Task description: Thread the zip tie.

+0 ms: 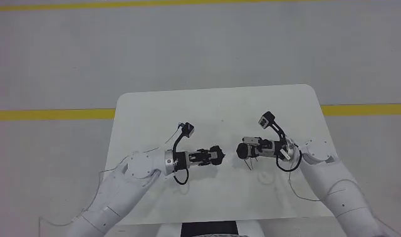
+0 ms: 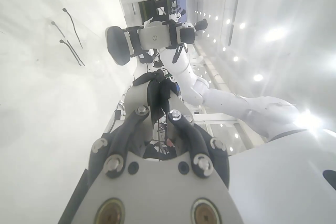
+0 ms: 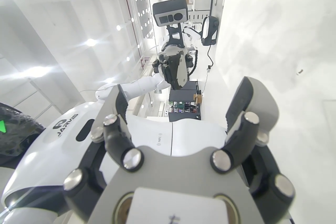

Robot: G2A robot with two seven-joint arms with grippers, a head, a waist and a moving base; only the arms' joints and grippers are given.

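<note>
left claw point(image 2: 157, 86) closed and empty, right claw point(image 3: 181, 94) wide apart

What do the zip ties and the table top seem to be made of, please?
The zip ties look like thin black plastic, matte, judging by their slim, slightly curved strips with small heads. The table looks like smooth white laminate or painted board, faintly glossy from its soft reflections.

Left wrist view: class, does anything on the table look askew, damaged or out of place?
Nothing stands out. Three black zip ties lie loose on the white table, close together and roughly parallel, none of them threaded. No damage or spill is visible.
</note>
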